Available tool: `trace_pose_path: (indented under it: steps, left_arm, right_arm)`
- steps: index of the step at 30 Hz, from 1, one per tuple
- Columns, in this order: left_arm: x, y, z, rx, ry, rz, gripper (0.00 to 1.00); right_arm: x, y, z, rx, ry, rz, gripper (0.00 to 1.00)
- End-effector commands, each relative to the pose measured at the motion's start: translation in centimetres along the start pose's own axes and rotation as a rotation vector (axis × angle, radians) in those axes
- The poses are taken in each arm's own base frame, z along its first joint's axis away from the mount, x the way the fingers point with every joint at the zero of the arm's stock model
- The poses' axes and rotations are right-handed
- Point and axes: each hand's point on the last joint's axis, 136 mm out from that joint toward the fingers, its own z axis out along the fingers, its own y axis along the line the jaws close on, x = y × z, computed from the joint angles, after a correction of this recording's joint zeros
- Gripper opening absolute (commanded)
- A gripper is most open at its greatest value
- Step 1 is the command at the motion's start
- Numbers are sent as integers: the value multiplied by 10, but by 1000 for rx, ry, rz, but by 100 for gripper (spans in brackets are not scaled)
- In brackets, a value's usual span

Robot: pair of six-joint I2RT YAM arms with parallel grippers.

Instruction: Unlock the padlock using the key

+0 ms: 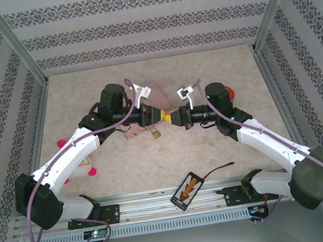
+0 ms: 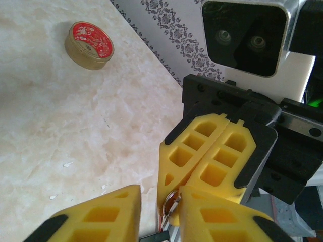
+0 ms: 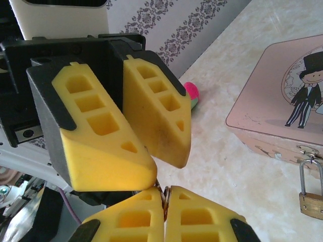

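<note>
Over the middle of the table my two grippers meet tip to tip, the left gripper point(image 1: 165, 116) facing the right gripper point(image 1: 178, 117). My right gripper point(image 3: 164, 194) is shut on the key point(image 2: 170, 205), a slim metal piece on a ring that sticks out from its tips. The left gripper point(image 2: 160, 195) has its jaws narrowly apart around that key, which lies against one yellow finger point(image 2: 222, 214). The small brass padlock point(image 3: 310, 194) hangs by its silvery shackle from the hasp of a pink tin box point(image 3: 282, 101), and shows below the left arm as the padlock point(image 1: 156, 133).
A round red-lidded tin point(image 2: 90, 45) stands on the marble-look tabletop point(image 2: 75, 131) behind the right arm. A pink and green toy point(image 3: 191, 93) lies at the left. A black card with a red wire point(image 1: 187, 191) rests near the front rail. Patterned walls enclose the table.
</note>
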Motion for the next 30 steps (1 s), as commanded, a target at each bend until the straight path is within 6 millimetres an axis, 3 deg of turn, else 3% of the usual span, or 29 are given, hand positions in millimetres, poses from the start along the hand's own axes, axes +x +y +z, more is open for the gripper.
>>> trace_pose_path:
  steps: [1,3,8,14,20,21,24,30]
  left_arm:
    - [-10,-11,2,34,-22,31,18]
    - [-11,-11,2,37,-27,29,12]
    - [-16,-12,4,52,-62,9,11]
    - [-17,-10,5,59,-73,-11,22]
    - [-15,-8,6,54,-66,-20,12]
    - [-14,-8,6,51,-62,-21,14]
    - [-12,-6,4,34,-57,-23,31]
    - [-7,-3,1,15,-49,-18,36]
  right_arm:
    - [-11,15,2,-43,-12,-47,0]
    - [-10,14,2,-43,-9,-45,0]
    - [-9,13,3,-40,-7,-45,0]
    - [-10,14,1,-33,-13,-50,0]
    - [-10,14,1,-28,-16,-52,0]
    - [-10,14,0,-27,-17,-52,0]
    - [-10,14,0,-22,-21,-56,0]
    - [-11,14,-1,-18,-22,-57,0]
